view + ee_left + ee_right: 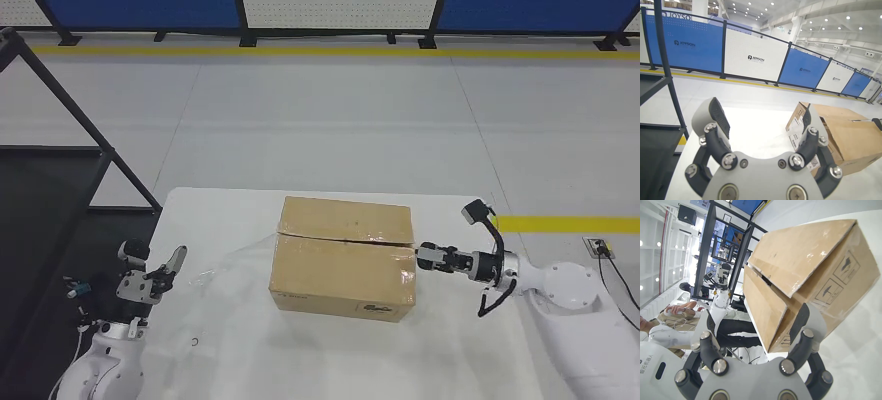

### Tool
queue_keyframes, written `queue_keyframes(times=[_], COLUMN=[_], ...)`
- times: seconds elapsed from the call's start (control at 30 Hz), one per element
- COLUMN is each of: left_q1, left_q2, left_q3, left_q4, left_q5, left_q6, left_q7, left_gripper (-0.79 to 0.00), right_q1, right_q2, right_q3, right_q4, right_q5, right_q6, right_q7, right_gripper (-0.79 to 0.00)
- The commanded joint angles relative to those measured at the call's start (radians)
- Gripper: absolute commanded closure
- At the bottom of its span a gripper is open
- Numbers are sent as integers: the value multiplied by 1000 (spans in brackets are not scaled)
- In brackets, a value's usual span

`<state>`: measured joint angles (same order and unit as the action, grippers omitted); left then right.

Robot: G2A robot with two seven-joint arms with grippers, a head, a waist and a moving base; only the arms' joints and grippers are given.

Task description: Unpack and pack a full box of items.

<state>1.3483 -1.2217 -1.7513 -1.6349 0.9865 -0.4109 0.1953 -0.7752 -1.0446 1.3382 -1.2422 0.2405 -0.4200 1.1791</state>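
A brown cardboard box stands in the middle of the white table, its two top flaps down with a narrow gap along the seam. Loose clear tape trails from its left end onto the table. My right gripper is at the box's right end, level with the seam. It is open, with one finger against the end face and the corner of a flap between the fingers. My left gripper is open near the table's left edge, well apart from the box.
A black metal rack stands off the table's left side, close to my left arm. Blue and white fence panels line the far floor. The table has bare room in front of the box and to its left.
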Motion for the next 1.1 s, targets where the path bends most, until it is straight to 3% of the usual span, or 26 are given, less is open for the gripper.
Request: queue_keyframes(times=[0.0, 0.17, 0.37, 0.53, 0.7, 0.87, 1.07], left_q1=[-1, -5, -13, 2, 33, 46, 30], left_q2=[0, 0, 4, 13, 27, 36, 39], left_q3=[7, 20, 43, 79, 95, 106, 148], left_q4=[2, 5, -16, -64, -95, -109, -83], left_q5=[5, 4, -8, 99, 192, 249, 306], left_q6=[10, 12, -46, -155, -317, -359, -341], left_q7=[-1, -9, -62, -88, -115, -142, -181], left_gripper=[-785, -785, -785, -785, -785, -785, -785], right_q1=[18, 34, -38, -141, -230, -274, -211], right_q2=[-3, -6, 26, 73, 123, 167, 179], right_q3=[-16, -28, -10, 10, -2, -63, -175], right_q4=[31, 54, -146, -336, -428, -409, -263], right_q5=[35, 165, 265, 246, 169, 95, 113], right_q6=[-32, -108, -80, -70, -99, -140, -175], right_q7=[32, 113, 141, 152, 122, 81, 46], right_gripper=[-785, -785, -785, -785, -785, -785, -785])
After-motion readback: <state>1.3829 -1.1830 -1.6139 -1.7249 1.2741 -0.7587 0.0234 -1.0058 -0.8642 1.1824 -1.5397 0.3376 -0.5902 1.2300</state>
